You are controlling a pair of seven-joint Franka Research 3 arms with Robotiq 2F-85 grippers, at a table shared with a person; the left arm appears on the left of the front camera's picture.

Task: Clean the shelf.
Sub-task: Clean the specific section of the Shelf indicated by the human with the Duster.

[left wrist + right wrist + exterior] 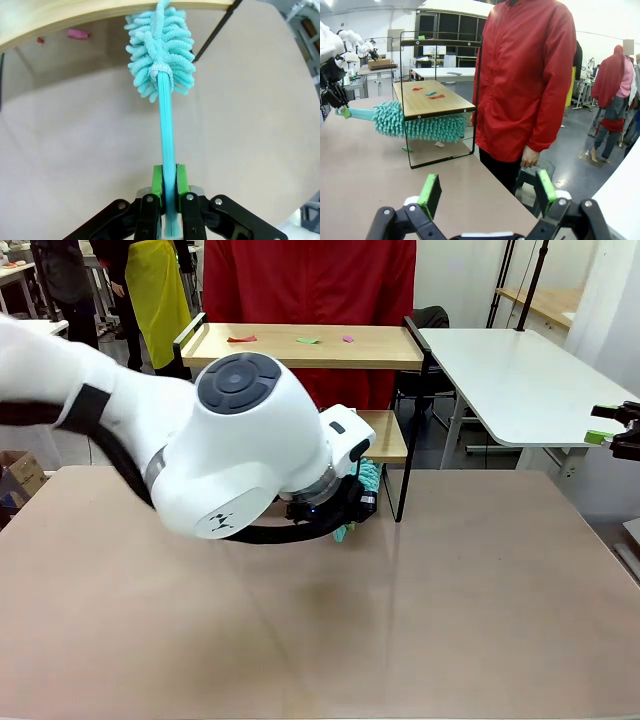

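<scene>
Duster (420,127) beneath shelf (427,107) top board

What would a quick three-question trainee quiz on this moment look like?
1. True or false: the left hand is shut on the duster handle.
2. Where is the duster's fluffy head? A: on the top board of the shelf. B: beneath its lower board. C: in mid-air above the shelf.
3. Fill in: the right hand is ___ and holds nothing.

Key: 1 true. 2 B. 3 open.
</scene>
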